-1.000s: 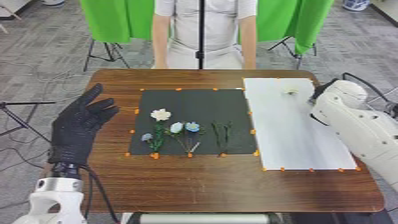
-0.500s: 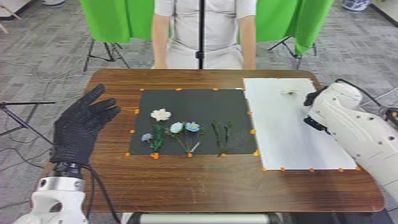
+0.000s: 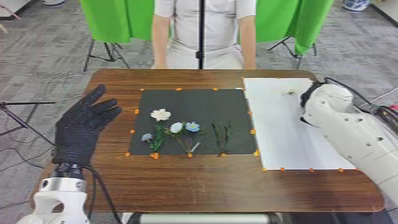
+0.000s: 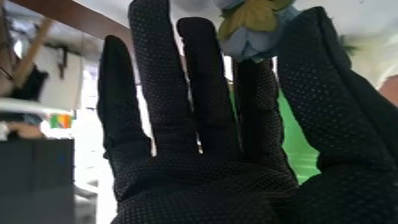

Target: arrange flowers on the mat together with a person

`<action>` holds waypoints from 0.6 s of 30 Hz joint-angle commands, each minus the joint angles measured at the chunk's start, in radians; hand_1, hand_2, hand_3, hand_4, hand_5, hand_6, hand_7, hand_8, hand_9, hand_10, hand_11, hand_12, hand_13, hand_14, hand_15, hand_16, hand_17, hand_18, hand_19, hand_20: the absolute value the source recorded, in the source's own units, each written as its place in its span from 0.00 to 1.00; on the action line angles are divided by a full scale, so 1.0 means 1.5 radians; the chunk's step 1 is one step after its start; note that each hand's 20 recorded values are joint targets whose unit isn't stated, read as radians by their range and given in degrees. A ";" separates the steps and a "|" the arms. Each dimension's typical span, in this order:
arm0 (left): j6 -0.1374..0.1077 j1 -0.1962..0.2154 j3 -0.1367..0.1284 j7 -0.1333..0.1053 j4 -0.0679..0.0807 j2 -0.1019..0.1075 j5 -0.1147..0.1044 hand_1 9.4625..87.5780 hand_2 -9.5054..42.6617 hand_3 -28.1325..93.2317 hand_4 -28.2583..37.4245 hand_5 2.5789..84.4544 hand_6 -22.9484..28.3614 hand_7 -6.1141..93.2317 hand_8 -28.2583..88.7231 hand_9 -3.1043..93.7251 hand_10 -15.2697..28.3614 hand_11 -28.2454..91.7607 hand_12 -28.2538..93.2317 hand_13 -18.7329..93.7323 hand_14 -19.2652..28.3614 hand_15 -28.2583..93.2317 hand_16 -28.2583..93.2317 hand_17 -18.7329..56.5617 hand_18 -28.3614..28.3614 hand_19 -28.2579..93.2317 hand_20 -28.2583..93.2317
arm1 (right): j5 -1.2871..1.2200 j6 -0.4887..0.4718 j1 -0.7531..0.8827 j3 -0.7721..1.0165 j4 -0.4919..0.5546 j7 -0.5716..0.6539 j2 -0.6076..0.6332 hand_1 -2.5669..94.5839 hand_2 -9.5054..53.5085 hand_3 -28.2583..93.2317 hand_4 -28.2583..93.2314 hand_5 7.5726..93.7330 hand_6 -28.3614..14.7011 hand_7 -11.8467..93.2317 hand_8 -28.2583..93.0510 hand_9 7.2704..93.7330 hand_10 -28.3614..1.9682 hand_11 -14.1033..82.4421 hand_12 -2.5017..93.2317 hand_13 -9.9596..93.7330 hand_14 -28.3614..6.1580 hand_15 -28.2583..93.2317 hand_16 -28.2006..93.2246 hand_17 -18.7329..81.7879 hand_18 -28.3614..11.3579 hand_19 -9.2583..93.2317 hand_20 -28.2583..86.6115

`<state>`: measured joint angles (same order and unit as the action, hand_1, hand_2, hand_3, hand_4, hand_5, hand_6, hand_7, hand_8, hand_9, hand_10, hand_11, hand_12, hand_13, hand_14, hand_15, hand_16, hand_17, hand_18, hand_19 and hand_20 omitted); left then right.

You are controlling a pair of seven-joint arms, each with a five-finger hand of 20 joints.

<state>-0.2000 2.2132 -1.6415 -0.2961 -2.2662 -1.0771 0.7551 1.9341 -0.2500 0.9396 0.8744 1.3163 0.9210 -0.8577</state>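
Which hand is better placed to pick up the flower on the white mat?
Right, it seems: the right hand is close to that flower; the left hand is beyond the dark mat.

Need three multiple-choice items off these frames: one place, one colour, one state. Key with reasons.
1. The left hand is:
A) left of the dark mat
B) on the white mat
C) above the blue flowers

2. The markers along the dark mat's edges are:
A) blue
B) pink
C) orange

3. The right hand's fingers are:
A) in a fist
B) straight
C) curled round a stem

1: A, it hangs beyond the mat's left edge in the head view.
2: C, orange bits dot the edges.
3: B, the wrist view shows the fingers extended.
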 commanded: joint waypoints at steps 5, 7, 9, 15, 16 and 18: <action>0.001 0.001 0.005 0.001 0.006 -0.008 -0.005 0.19 0.33 0.85 0.09 0.48 0.65 0.14 0.19 0.47 0.83 0.46 0.34 0.45 0.98 0.68 0.18 0.21 0.97 0.72 0.39 | 0.013 -0.016 0.060 -0.015 0.005 -0.004 -0.033 0.51 0.00 0.81 0.00 0.64 0.78 0.28 0.10 0.72 0.57 0.35 0.17 0.76 0.53 0.57 0.35 0.44 0.11 0.66 0.33; 0.000 0.001 0.005 -0.001 0.006 -0.009 -0.006 0.19 0.33 0.85 0.09 0.48 0.65 0.14 0.18 0.47 0.83 0.46 0.34 0.45 0.98 0.68 0.18 0.21 0.97 0.72 0.39 | 0.036 0.016 0.063 -0.035 0.009 -0.012 -0.028 0.54 0.00 0.79 0.00 0.66 0.78 0.30 0.13 0.74 0.59 0.35 0.17 0.78 0.57 0.56 0.35 0.44 0.14 0.67 0.33; -0.001 0.002 0.004 -0.004 0.005 -0.009 -0.006 0.19 0.33 0.85 0.09 0.48 0.65 0.14 0.18 0.47 0.83 0.46 0.34 0.45 0.98 0.68 0.18 0.21 0.97 0.72 0.39 | 0.075 0.051 0.066 -0.059 0.008 -0.019 -0.025 0.55 0.00 0.78 0.00 0.67 0.78 0.30 0.14 0.76 0.61 0.34 0.20 0.79 0.60 0.56 0.38 0.45 0.18 0.68 0.33; -0.005 0.007 0.006 -0.005 0.004 -0.009 -0.008 0.19 0.33 0.85 0.09 0.48 0.65 0.14 0.19 0.47 0.83 0.46 0.34 0.45 0.98 0.68 0.18 0.21 0.97 0.72 0.39 | 0.093 0.103 0.101 -0.072 0.021 -0.012 -0.027 0.65 0.00 0.71 0.00 0.77 0.77 0.37 0.16 0.91 0.77 0.24 0.35 0.87 0.83 0.53 0.48 0.47 0.31 0.77 0.33; -0.007 0.007 0.007 -0.007 0.004 -0.008 -0.009 0.19 0.33 0.85 0.09 0.48 0.65 0.14 0.19 0.47 0.83 0.46 0.34 0.45 0.98 0.68 0.18 0.21 0.97 0.72 0.39 | 0.097 0.114 0.102 -0.073 0.020 -0.011 -0.029 0.66 0.00 0.71 0.00 0.79 0.77 0.38 0.17 0.93 0.78 0.24 0.36 0.89 0.86 0.52 0.49 0.48 0.33 0.78 0.33; -0.004 0.010 0.003 -0.004 0.003 -0.010 -0.007 0.19 0.33 0.85 0.09 0.48 0.65 0.14 0.19 0.47 0.83 0.46 0.34 0.45 0.98 0.68 0.18 0.21 0.97 0.72 0.39 | 0.103 0.133 0.106 -0.075 0.024 -0.011 -0.026 0.66 0.00 0.72 0.00 0.82 0.76 0.39 0.18 0.96 0.80 0.25 0.37 0.90 0.85 0.52 0.49 0.49 0.35 0.78 0.32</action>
<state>-0.2013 2.2111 -1.6345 -0.3032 -2.2642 -1.0798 0.7512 2.0991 -0.0492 0.9992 0.7896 1.3528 0.9124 -0.8715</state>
